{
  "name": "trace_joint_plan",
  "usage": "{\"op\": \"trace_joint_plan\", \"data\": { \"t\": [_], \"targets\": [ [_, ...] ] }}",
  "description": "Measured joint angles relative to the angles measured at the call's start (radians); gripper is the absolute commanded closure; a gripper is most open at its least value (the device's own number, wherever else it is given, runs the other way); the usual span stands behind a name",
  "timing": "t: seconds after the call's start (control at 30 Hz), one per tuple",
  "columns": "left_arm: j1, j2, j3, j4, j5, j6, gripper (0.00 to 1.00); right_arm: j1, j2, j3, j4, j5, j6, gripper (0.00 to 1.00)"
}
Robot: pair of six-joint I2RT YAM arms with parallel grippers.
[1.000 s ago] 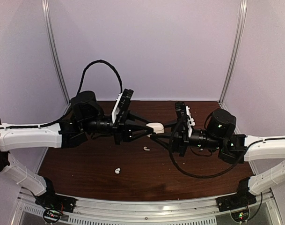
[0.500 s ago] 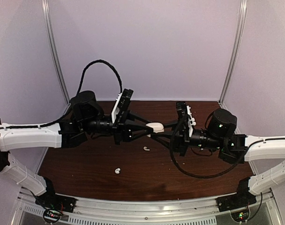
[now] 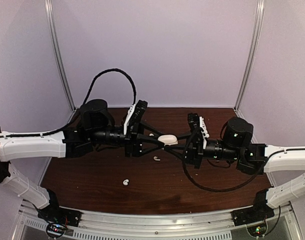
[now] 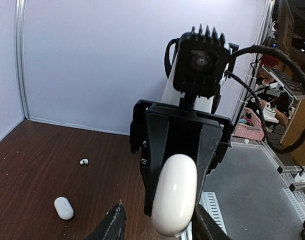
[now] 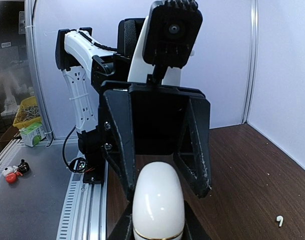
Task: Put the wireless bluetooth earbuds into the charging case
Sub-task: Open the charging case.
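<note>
A closed white charging case (image 3: 167,139) hangs in the air over the middle of the table, between the two arms. My right gripper (image 3: 172,145) is shut on it; in the right wrist view the case (image 5: 157,202) sits clamped between the right gripper's (image 5: 157,231) fingers. My left gripper (image 4: 160,227) is open, with its fingers (image 5: 117,140) spread to either side of the case's far end (image 4: 175,195) and gaps showing. Two earbuds lie on the wood below, one (image 3: 156,158) under the case and one (image 3: 125,182) nearer the front. A further earbud (image 4: 83,161) lies toward the back wall.
A second white case (image 4: 63,208) lies shut on the brown table near the back. Grey walls with metal posts (image 3: 59,65) close off the back and sides. A metal rail (image 3: 157,220) runs along the front edge. The left arm's black cable (image 3: 112,75) loops upward.
My left gripper's jaws have widened off the case, while the right gripper stays clamped on it. Both grippers and the case have dropped slightly lower in the top view.
</note>
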Motion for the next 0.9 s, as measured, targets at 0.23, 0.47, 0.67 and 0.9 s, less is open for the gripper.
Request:
{"op": "trace_joint_plan", "data": {
  "t": [0.23, 0.47, 0.67, 0.9],
  "targets": [
    [-0.002, 0.000, 0.004, -0.018, -0.025, -0.013, 0.56, -0.005, -0.002, 0.000, -0.036, 0.002, -0.035, 0.92],
    [0.012, 0.000, 0.010, -0.016, -0.058, -0.045, 0.58, -0.005, -0.005, -0.007, -0.072, -0.006, -0.053, 0.93],
    [0.030, 0.000, 0.013, -0.016, -0.081, -0.056, 0.53, -0.005, -0.024, -0.014, -0.087, -0.006, -0.058, 0.95],
    [0.044, -0.010, 0.008, -0.017, -0.074, -0.056, 0.45, -0.005, -0.065, -0.054, -0.085, 0.019, -0.056, 0.95]
  ]
}}
